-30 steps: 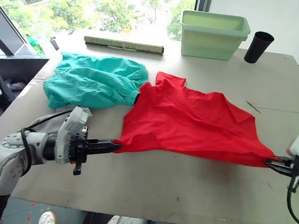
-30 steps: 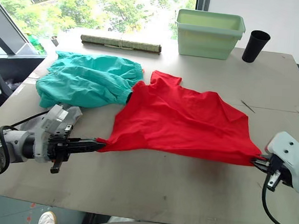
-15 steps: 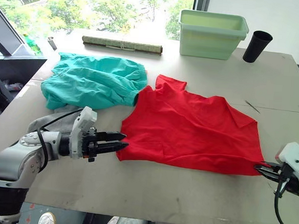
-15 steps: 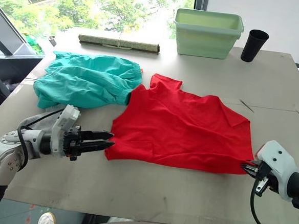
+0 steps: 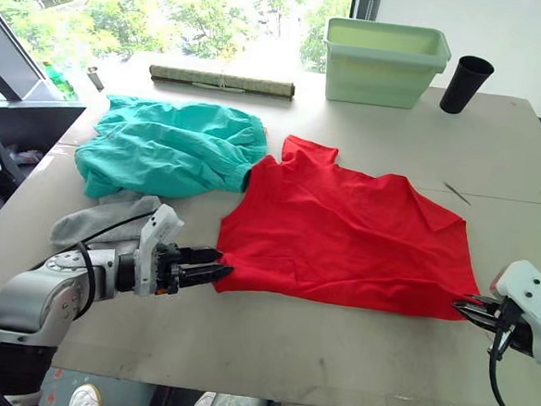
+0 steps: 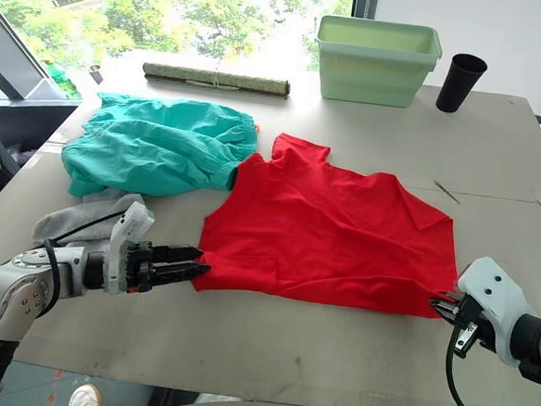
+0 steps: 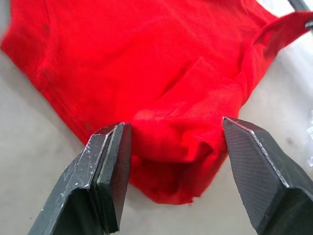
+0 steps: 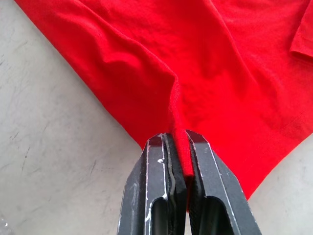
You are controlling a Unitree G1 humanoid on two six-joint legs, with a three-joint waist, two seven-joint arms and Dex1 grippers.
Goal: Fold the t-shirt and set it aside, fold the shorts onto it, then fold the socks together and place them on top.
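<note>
The red t-shirt [image 5: 343, 231] lies spread flat in the middle of the table. My left gripper [image 5: 212, 271] is open at the shirt's near-left corner; in the left wrist view that corner [image 7: 171, 161] lies loose between the spread fingers [image 7: 110, 166]. My right gripper [image 5: 463, 308] is shut on the hem at the near-right corner, and the pinched fold [image 8: 178, 142] shows in the right wrist view. The teal shorts [image 5: 168, 145] lie bunched at the left, touching the shirt's sleeve. The grey socks [image 5: 93, 223] lie just in front of the shorts, beside my left arm.
At the back of the table stand a pale green bin [image 5: 385, 62] and a black cup [image 5: 467, 84]. A rolled mat [image 5: 223, 81] lies at the back left. The table's near edge [image 5: 267, 389] runs close below both grippers.
My left gripper has opened and let go of the shirt's near-left corner. The shirt, stretched taut before, now lies slack and flat. My right gripper stays shut on the hem.
</note>
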